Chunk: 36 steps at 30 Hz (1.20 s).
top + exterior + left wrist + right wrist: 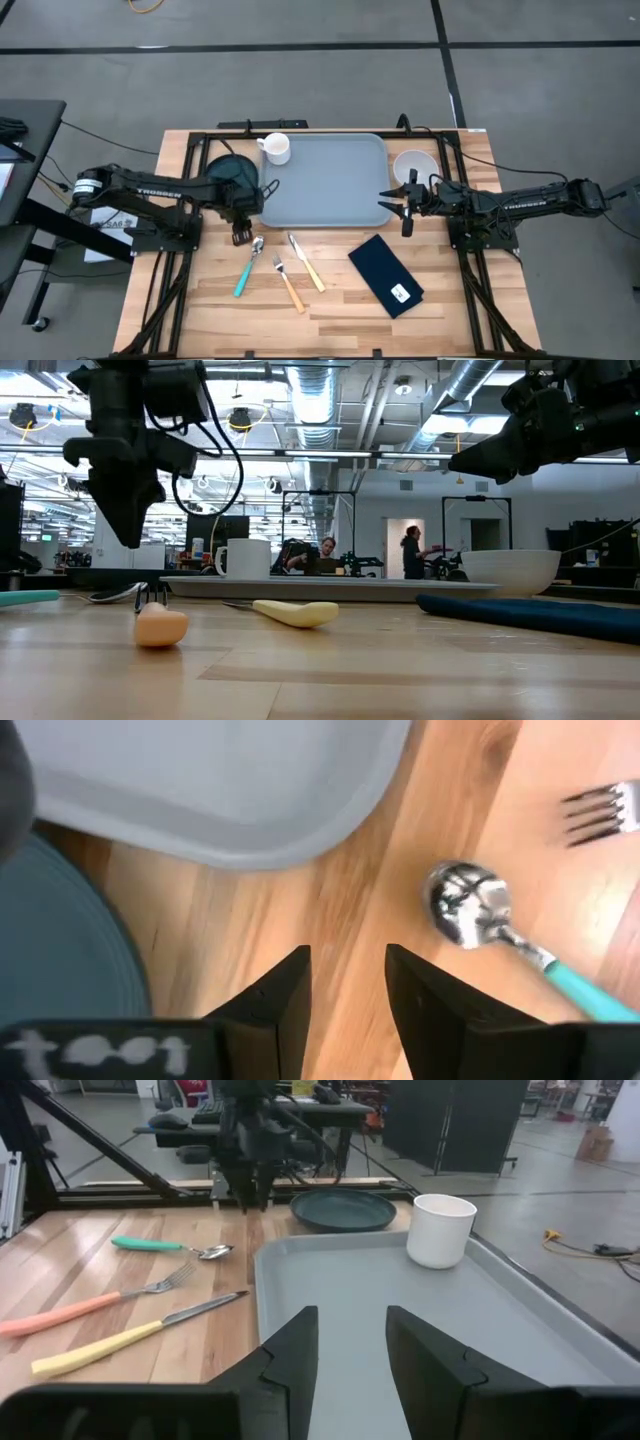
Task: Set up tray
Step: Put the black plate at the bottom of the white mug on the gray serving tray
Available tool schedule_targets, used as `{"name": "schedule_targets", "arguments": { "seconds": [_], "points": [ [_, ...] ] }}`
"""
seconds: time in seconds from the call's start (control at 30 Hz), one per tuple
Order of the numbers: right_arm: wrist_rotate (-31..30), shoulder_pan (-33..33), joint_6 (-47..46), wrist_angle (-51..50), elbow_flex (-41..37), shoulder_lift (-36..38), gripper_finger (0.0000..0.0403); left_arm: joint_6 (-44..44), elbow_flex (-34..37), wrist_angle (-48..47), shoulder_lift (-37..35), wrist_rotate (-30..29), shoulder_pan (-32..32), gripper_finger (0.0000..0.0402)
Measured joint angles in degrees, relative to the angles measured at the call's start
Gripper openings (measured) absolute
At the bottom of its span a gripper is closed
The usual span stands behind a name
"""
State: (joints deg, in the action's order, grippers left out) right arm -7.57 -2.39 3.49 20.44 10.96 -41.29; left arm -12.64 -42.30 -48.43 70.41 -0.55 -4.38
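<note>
While the tray (325, 180) lay flat at the back middle of the bench (330, 300), a white mug (276, 148) stood on its far left corner. The left claw (240, 236) hung open just off the tray's near left corner, near a spoon (247, 266). The right claw (398, 196) hovered open and empty over the tray's right edge.

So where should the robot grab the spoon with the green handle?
Probably by its teal handle, coming straight down from above. The spoon lies flat on the table, so only a top grasp fits, fingers straddling the thin handle. The left gripper, open, is just above the spoon's bowl end.
</note>
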Motion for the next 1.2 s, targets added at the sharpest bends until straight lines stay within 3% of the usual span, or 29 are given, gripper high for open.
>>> {"name": "schedule_targets", "arguments": {
  "seconds": [0.13, 0.37, 0.83, 1.2],
  "points": [
    [0.0, 0.1, 0.0, 0.0, 0.0, 0.0, 0.0113, -3.9, 0.0, 0.9, 0.0, -4.5, 3.3, 0.0119],
    [0.0, 0.1, 0.0, 0.0, 0.0, 0.0, 0.0113, -7.6, 0.0, -2.6, 0.0, -21.0, 3.9, 0.0119],
    [0.0, 0.0, 0.1, 0.0, 0.0, 0.0, 0.0113, -3.7, 0.1, -4.0, 0.1, -17.5, -1.6, 0.0178],
    [0.0, 0.0, 0.2, 0.0, 0.0, 0.0, 0.0113, 3.3, -0.9, -2.4, 0.1, -10.1, -1.2, 0.0176]
  ]
}}
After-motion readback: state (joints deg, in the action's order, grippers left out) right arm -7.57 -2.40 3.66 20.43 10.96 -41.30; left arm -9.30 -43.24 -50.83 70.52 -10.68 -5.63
